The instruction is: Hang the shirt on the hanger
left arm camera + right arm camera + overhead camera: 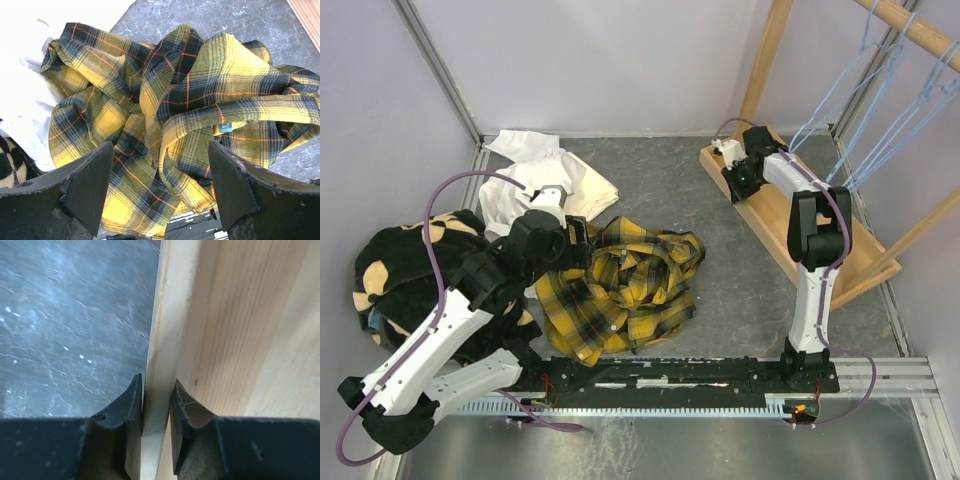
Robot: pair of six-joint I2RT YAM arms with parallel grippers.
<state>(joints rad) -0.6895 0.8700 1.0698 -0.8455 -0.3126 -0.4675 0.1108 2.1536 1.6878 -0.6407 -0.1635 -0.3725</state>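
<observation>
Left hand point(160, 150) spread over the shirt point(190, 90); right hand point(157, 390) pinches the board point(225, 340). Limp, light cloth: probably best taken by a raised fold.

The light is even and diffuse, and shadows are soft and short. The overhead view is sharp, its pale walls bright without glare. Ahead of the left claw point(160, 150) the shirt point(165, 100) is crisp and well lit. The white garment point(25, 75) to that claw's left is blown out, its folds lost. The claw's own fingers are dark and underexposed. Ahead of the right claw point(157, 390) the wooden board point(225, 330) is bright with soft grain. The grey table point(65, 315) to its left blurs with distance.
</observation>
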